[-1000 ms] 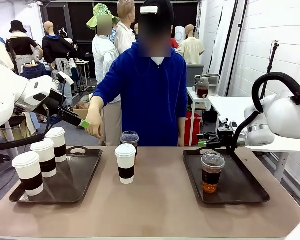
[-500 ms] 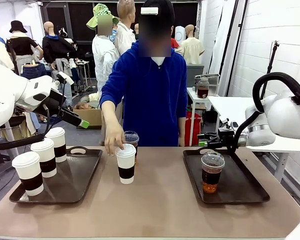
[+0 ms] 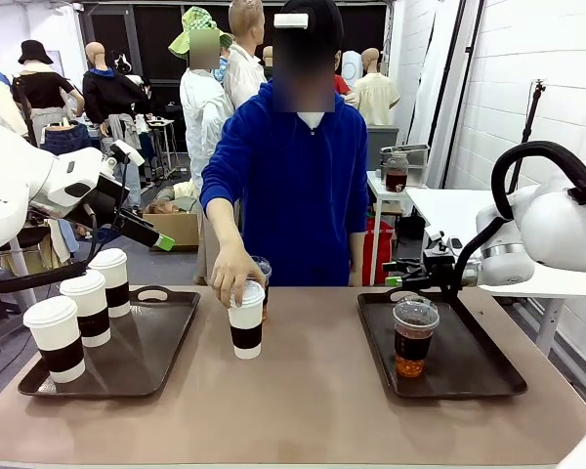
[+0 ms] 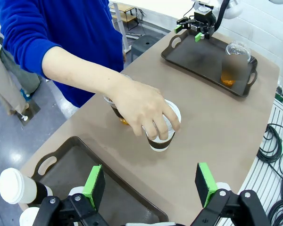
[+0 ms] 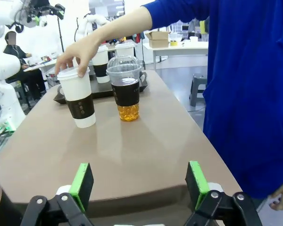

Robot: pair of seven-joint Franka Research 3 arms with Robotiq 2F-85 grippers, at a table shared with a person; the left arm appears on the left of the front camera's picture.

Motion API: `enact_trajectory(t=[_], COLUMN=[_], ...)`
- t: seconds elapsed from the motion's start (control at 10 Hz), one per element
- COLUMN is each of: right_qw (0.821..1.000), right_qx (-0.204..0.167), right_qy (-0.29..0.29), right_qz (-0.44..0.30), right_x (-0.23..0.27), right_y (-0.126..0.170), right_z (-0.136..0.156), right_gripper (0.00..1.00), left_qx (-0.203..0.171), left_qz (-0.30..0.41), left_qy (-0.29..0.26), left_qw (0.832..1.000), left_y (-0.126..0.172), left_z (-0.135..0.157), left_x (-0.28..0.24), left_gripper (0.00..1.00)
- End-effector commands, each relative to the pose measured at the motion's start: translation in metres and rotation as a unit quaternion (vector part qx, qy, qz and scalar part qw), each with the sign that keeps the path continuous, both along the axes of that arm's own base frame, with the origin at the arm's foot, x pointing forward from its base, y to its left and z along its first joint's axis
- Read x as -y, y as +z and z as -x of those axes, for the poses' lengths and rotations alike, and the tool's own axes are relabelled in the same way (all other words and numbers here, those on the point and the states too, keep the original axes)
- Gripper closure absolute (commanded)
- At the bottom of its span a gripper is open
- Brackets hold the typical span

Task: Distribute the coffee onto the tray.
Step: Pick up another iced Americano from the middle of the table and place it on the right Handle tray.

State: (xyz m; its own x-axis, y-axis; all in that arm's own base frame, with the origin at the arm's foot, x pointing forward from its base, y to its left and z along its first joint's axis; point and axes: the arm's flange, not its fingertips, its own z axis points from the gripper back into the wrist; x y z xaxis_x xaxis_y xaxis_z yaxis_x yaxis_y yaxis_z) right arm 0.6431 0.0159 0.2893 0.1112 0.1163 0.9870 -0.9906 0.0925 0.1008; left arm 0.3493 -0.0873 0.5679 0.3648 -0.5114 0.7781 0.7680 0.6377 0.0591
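Count: four white paper cups with dark sleeves, two clear lidded cups of brown drink, two dark trays.

- Left tray (image 3: 142, 357), at the desk's left edge: three paper cups in a row along its left side (image 3: 57, 337), (image 3: 86, 308), (image 3: 110, 281).
- Fourth paper cup (image 3: 245, 320): middle of the desk (image 3: 313, 401), toward the far edge. The person's hand (image 3: 234, 278) rests on its lid.
- Right tray (image 3: 469, 362), at the right edge: one clear cup (image 3: 414, 337).
- Second clear cup (image 5: 125, 87): on the bare desk near the far edge, just behind the fourth paper cup.

Left end effector (image 4: 150, 184): wide, holding nothing, raised above the left tray's far side. Right end effector (image 5: 139, 186): wide, holding nothing, over the right tray's far-left corner.

Surface: plain tan desk top. Room: white block wall on the right, a cardboard box (image 3: 181, 227) on the floor behind the person.

View differences: the left wrist view, from above, shows the fingers wrapped over the paper cup's lid, with the second clear cup largely hidden under the wrist. The right wrist view, side-on, shows that clear cup's domed lid and a narrow gap between it and the paper cup.
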Motion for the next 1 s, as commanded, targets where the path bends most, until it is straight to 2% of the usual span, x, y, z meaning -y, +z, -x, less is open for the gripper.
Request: enact_trajectory(t=[0.0, 0.9], right_qw=[1.0, 1.0], right_qx=[0.004, 0.002], right_qy=[-0.005, 0.03], right_qz=[0.001, -0.009], right_x=[-0.032, -0.16], right_y=[0.003, -0.004], right_z=[-0.006, -0.016], right_gripper=[0.0, 0.0], left_qx=[-0.001, -0.001], left_qz=[0.004, 0.004], left_qy=[-0.001, -0.001], left_qw=[1.0, 1.0], left_y=[0.0, 0.0], left_z=[-0.001, -0.001], left_x=[-0.002, -0.002], left_gripper=[0.0, 0.0])
